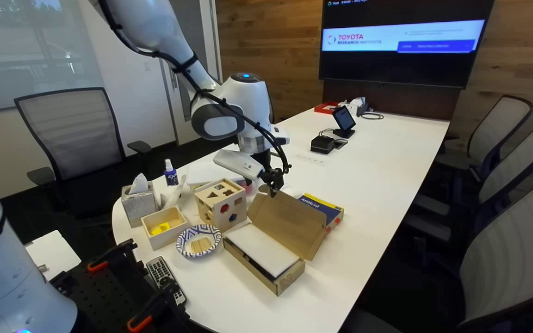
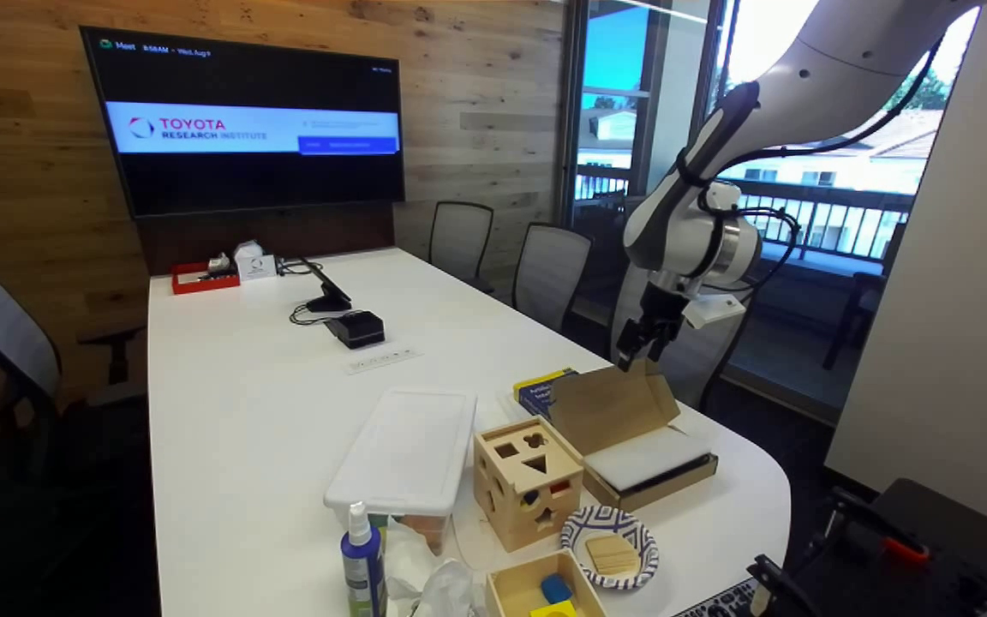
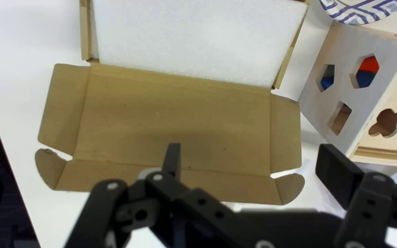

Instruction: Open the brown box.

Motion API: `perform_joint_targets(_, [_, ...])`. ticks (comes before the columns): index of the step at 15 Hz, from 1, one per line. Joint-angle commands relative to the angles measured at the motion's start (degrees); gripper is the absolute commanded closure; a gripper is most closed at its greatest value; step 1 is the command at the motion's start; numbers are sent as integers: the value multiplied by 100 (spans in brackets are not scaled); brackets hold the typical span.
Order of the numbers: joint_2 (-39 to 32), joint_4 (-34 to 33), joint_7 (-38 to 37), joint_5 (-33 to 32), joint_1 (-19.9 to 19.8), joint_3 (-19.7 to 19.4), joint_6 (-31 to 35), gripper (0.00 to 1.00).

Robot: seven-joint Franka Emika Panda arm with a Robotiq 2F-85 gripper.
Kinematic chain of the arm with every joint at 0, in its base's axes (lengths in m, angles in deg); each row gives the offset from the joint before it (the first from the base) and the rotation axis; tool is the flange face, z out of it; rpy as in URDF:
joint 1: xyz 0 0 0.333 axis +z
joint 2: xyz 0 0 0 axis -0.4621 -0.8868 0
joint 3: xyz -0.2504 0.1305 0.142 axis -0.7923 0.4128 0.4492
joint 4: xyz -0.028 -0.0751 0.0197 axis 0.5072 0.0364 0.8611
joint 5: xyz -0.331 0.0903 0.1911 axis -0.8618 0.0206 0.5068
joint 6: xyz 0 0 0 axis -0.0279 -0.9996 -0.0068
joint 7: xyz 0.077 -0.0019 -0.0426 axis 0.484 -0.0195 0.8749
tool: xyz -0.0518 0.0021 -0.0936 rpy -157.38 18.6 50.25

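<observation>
I can't see what lies under the white foam (image 1: 263,249) in the brown box (image 1: 289,222). The wrist view's top edge crops the patterned bowl (image 3: 365,12). The smallest print (image 1: 435,33) on the wall screen (image 1: 400,67) is too tiny for me.

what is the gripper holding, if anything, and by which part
Nothing: the gripper is open, its fingers wide apart, with no part of the brown box clamped between them.

My matt pincer (image 3: 252,162) hangs near the brown box (image 1: 289,222), all dull cardboard; inside it lies rough foam (image 3: 198,41), just beside it stands a smooth wooden cube (image 1: 216,206).
</observation>
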Motion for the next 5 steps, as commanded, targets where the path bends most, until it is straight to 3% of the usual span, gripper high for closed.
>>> perform_joint_targets(1, [327,219,-96,-52,51,-69,-58,0])
perform_joint_targets(5, [380,227,-84,-34,36,-65,-73,0])
